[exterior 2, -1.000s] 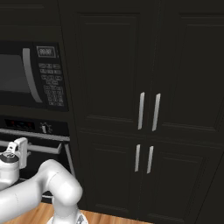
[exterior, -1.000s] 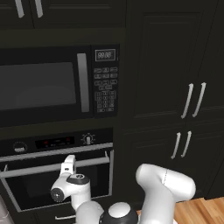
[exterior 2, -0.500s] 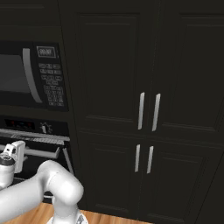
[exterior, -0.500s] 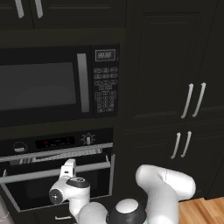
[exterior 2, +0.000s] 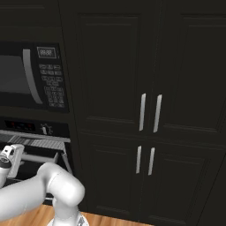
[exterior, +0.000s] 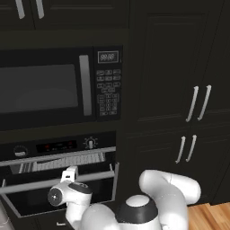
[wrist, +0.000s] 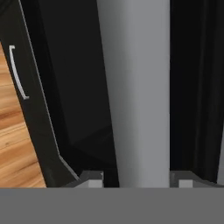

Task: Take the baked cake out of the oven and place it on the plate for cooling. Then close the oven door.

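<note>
Oven door handle (wrist: 133, 87): silver bar, long axis up the frame's centre, between my claw (wrist: 136, 178) tips; grip unconfirmed.

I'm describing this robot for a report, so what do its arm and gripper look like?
The arm is glossy white with rounded, bulbous links and dark grey joint caps. The gripper has a white boxy body and two small grey jaws. No cables are visible.

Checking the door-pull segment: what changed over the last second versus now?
The oven door has swung further down and open, pulled by its silver bar handle, exposing more of the wire rack. The gripper, straddling the handle, dropped lower with it. The microwave, the cabinets and the base views are unchanged.
</note>
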You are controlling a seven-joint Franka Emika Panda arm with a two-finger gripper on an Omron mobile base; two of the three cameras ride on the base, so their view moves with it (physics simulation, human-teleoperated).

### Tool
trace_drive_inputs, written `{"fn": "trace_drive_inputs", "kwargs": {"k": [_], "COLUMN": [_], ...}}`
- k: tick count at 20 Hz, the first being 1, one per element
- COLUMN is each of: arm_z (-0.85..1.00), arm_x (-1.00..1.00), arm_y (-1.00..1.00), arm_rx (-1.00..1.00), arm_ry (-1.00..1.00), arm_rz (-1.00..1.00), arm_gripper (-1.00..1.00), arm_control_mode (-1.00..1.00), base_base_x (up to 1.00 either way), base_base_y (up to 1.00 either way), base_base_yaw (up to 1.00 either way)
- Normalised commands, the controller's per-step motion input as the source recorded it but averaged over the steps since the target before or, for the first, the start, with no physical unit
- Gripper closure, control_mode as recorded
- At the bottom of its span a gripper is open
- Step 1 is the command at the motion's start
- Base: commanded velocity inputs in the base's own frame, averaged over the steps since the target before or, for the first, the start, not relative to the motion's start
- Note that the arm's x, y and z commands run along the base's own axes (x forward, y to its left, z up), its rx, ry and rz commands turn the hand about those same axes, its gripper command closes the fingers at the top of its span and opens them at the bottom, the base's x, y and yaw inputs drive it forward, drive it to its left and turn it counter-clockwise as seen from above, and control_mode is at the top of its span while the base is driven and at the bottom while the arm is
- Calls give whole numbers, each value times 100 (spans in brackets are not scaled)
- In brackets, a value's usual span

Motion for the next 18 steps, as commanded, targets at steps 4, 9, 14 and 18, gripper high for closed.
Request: {"fn": "trace_drive_inputs", "kwargs": {"k": [4,9,14,18], "arm_z": [-47,-51,-56,-57], "arm_x": [-53,-54,-56,-56], "arm_y": [16,17,18,19], "arm_rx": [0,0,0,0], "arm_ry": [18,16,12,11], "arm_rz": [0,0,0,0], "arm_gripper": [100,100,100,100], "arm_control_mode": [-100,-100,-100,-100], "base_base_x": [0,0,0,0], "base_base_y": [0,0,0,0], "base_base_yaw": [0,0,0,0]}}
